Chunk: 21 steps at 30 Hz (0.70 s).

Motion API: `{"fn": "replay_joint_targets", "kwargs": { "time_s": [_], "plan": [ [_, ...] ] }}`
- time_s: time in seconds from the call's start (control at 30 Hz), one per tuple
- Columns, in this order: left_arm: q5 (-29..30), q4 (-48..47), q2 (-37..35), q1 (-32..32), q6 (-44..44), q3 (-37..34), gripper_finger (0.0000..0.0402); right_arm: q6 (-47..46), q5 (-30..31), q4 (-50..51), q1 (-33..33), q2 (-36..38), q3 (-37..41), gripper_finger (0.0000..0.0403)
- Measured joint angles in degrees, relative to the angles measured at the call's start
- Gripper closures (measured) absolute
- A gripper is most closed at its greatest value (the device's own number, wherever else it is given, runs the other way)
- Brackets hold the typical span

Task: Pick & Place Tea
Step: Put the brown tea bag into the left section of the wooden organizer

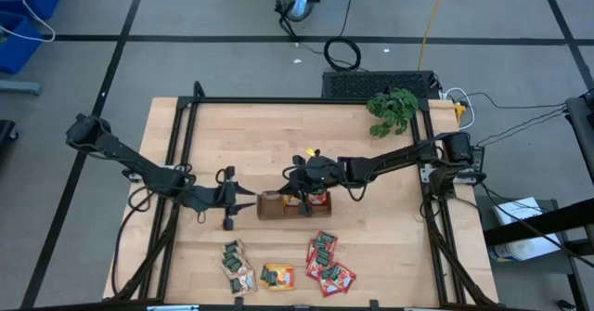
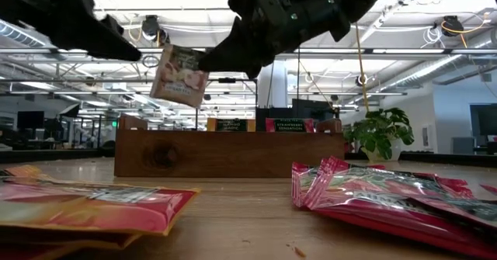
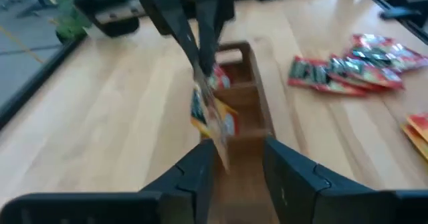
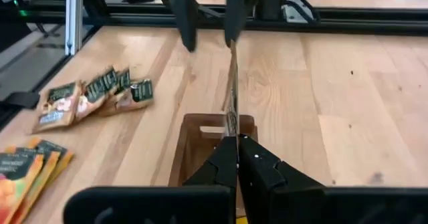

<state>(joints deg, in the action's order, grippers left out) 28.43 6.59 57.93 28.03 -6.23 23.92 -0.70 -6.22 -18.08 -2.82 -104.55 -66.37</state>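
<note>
One tea sachet (image 2: 180,75), dark green band over a pale picture, hangs in the air above the left end of the long brown tray (image 1: 278,206). My right gripper (image 4: 237,140), reaching in from the table's right, is shut on it. My left gripper (image 3: 237,154) comes from the left and is open, its fingers stopping just short of the sachet's free end. On the near table lie loose sachets: a dark green pile (image 1: 237,265), orange ones (image 1: 277,276) and a red pile (image 1: 327,263). Sachets stand upright in the tray's compartments (image 2: 291,125). My right gripper pinches the sachet by one side edge (image 4: 232,127) between its two fingers, coming roughly level from the table's right. The sachet is lifted clear above the tray and stands on edge, slightly tilted. My left gripper: no finger (image 3: 200,170) touches the sachet's free end.
A leafy green plant (image 1: 394,111) stands at the far right of the table. Dark frame rails (image 1: 176,162) run along the table's left, far and right sides. Bare wood lies between the tray and the plant and left of the tray.
</note>
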Motion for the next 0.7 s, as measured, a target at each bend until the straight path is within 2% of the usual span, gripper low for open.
{"fn": "replay_joint_targets", "kwargs": {
  "time_s": [0.2, 0.43, 0.6, 0.7],
  "plan": [
    [0.94, -3.41, -6.86, 3.83, -1.65, 0.0, 0.0249, -1.22, 0.07, 0.42, -1.08, -1.12, 0.0, 0.0403],
    [1.66, -3.99, -8.99, 6.37, -1.58, 0.0, 0.0249, -3.15, 0.2, -3.97, -1.01, -8.48, -1.29, 0.0403],
    [2.03, -4.22, -8.83, 6.95, -1.56, 0.0, 0.0249, -2.28, 0.23, 0.44, -0.82, -11.8, -6.6, 0.0403],
    [2.22, -4.47, -8.83, 7.15, -1.56, 0.0, 0.0249, -1.24, 2.45, 4.94, -0.78, -11.77, -8.4, 0.0403]
  ]
}}
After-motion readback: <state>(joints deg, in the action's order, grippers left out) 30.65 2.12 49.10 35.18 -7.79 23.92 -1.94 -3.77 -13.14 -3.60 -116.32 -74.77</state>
